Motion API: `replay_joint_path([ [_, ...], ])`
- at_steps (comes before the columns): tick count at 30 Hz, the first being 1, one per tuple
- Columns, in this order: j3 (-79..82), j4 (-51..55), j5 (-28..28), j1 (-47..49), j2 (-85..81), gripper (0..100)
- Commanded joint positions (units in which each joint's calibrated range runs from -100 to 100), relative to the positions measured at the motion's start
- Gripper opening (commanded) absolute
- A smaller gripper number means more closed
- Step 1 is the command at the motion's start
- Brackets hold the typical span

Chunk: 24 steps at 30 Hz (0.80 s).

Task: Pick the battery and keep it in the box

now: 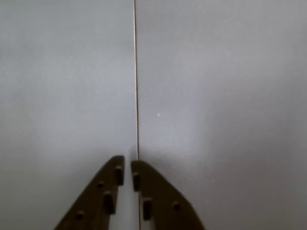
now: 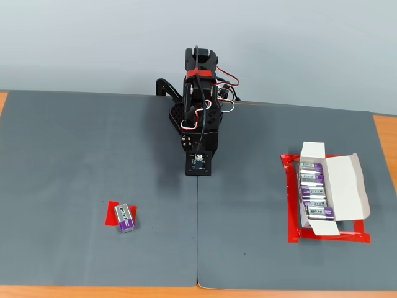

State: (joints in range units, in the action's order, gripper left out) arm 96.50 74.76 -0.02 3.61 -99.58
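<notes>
1. Arm [image 2: 200, 102] sits folded at the far edge of the bench [image 2: 18, 290], near the middle in the fixed view, black with red and white wires looped over it.
2. Hand [image 1: 127, 175]: wrist view shows two dark fingers [image 1: 100, 196] coming in from the bottom edge, tips almost meeting, only a thin slit between them. Narrow, nothing held.
3. Under the hand, wrist view: plain grey mat [image 1: 216, 96] with a thin seam [image 1: 136, 72] running straight up the frame, lined up with the slit between the fingertips.
4. Fixed view: two grey mats [image 2: 80, 149] cover the bench, seam running from the arm toward the near edge. Wooden bench edge shows at the left, right and front.
5. Battery [image 2: 126, 217]: lies flat on the left mat, near the front, resting on a small red patch [image 2: 111, 214] and hanging over the patch's right side. Purple with a silver-grey band, lettering too small to read. Well apart from the hand.
6. Box [image 2: 347, 186]: white carton on the right mat, open, long flap folded out to the right, short flap up at the far end. It sits inside a red tape frame [image 2: 291, 211].
7. Inside the box: a row of batteries [image 2: 313, 192] of the same kind, lying side by side from far end to near end. I count about five; exact number hard to tell.
8. Box and loose battery lie on opposite sides of the seam, well apart, the arm between them and farther back.
</notes>
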Motion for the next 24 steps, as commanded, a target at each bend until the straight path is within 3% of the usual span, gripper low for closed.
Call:
replay_joint_path([
  [1, -3.9, -0.2, -0.1, 0.1, 0.3, 2],
  [7, -4.1, -0.6, -0.1, -0.1, 1.0, 2],
  [12, -4.5, -9.0, -0.2, -0.6, 3.7, 2],
  [17, -10.6, -17.8, -0.2, -0.6, 14.7, 2],
  [24, -25.3, -19.6, -0.7, -3.9, 29.8, 2],
])
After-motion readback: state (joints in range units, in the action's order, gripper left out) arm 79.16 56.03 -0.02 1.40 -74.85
